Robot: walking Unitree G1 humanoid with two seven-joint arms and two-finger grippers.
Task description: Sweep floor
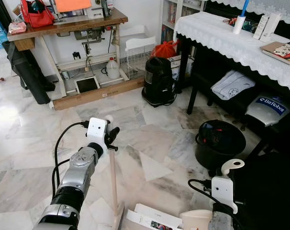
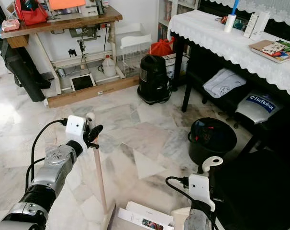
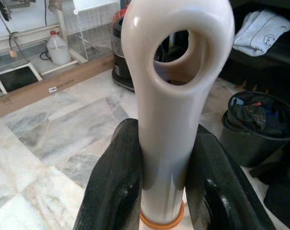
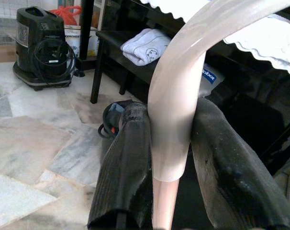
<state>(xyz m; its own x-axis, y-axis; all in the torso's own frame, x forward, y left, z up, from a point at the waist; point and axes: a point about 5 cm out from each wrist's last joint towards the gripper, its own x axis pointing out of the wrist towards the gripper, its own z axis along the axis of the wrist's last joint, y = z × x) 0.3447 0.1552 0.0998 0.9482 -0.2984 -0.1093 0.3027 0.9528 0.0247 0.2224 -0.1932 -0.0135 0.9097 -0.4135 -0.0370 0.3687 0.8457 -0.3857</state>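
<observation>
The marble floor [image 1: 150, 143] is lying pale and grey-veined, carrying a black vacuum cleaner [image 1: 158, 81] near the white-clothed table's [image 1: 221, 36] leg. A black bucket [image 1: 219, 143] is standing just beside the dark bench. A white jug [image 1: 113, 68] is sitting under the wooden workbench [image 1: 68, 26].

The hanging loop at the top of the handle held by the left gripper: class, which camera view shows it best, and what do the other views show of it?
The left wrist view: the hanging loop looms close above the left gripper, whose fingers clamp the handle. Both eye views show it as a small pale knob above that gripper.
</observation>
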